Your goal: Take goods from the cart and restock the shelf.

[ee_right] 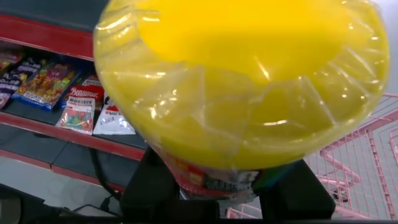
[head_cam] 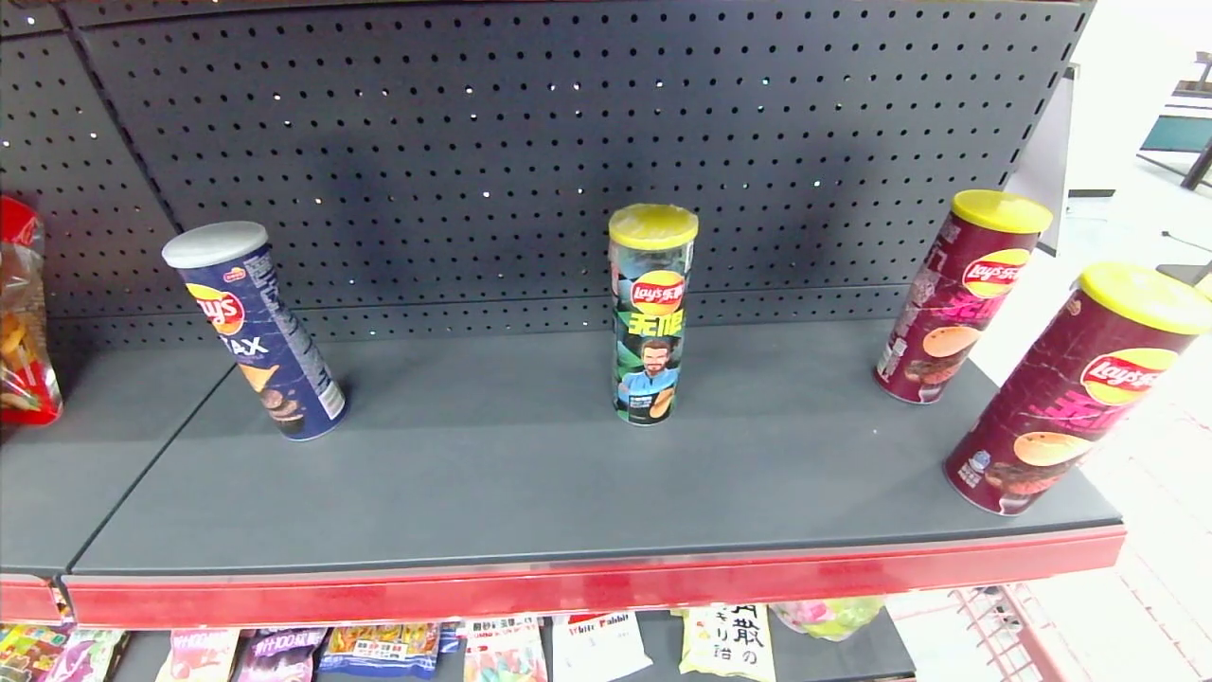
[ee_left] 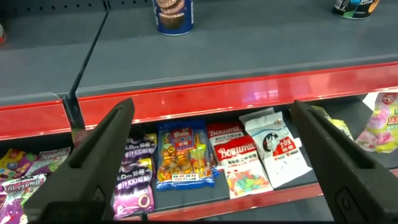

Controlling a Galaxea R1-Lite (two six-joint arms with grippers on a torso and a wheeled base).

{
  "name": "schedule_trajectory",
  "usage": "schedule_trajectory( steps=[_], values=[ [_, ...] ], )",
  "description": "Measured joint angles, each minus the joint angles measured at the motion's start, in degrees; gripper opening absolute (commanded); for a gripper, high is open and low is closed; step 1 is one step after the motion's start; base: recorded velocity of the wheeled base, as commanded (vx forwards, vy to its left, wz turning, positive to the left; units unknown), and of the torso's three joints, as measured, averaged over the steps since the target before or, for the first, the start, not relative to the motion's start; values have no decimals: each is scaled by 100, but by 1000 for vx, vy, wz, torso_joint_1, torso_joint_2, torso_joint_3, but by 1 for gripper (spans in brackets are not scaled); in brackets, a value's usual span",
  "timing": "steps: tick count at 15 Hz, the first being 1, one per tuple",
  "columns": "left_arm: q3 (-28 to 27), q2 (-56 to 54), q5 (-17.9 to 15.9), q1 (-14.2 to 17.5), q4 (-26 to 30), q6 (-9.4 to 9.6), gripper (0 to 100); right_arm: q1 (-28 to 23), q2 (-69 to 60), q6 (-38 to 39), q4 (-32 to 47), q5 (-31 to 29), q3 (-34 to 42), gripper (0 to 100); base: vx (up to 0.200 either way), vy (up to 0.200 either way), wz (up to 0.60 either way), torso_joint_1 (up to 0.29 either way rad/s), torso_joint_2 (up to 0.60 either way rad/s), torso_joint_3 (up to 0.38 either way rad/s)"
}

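Left gripper [ee_left: 211, 109]: fingers spread wide, nothing between them; it faces the red front edge [ee_left: 205, 96] of the shelf [head_cam: 530, 493], with snack bags [ee_left: 183, 155] on the lower shelf [head_cam: 881, 649] beyond.
Right gripper [ee_right: 217, 190]: clamped on the body of a yellow-lidded can [ee_right: 242, 81], lid toward the wrist camera, beside the pink cart [ee_right: 367, 168].
Shelf stock: four cans standing well apart. The blue can [head_cam: 260, 341] is at the left, the green can [head_cam: 650, 322] mid-shelf, the far maroon can [head_cam: 952, 303] at the right, and the near maroon can [head_cam: 1070, 398] at the front right corner.
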Motion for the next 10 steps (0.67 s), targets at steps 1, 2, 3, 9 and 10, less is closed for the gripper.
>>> schedule_trajectory(
  steps=[1, 2, 3, 9, 10],
  values=[
    [0, 0, -13, 0, -9, 16, 100, 5, -16, 0, 4, -11, 0, 0, 0, 0, 0, 0, 0, 0],
    [-83, 11, -60, -2, -37, -44, 100, 6, -24, -2, 11, -22, -6, 0, 0, 0, 0, 0, 0, 0],
    [-273, 78, -77, -22, -71, -223, 100, 6, -20, -5, 11, -27, -30, 0, 0, 0, 0, 0, 0, 0],
    [-2605, 2917, -1787, -790, -524, -279, 100, 6, -30, -18, 0, -29, 37, 0, 0, 0, 0, 0, 0, 0],
    [-2815, 3634, -2269, -948, -770, -161, 100, 6, -30, -18, 0, -33, 22, 0, 0, 0, 0, 0, 0, 0]
  ],
)
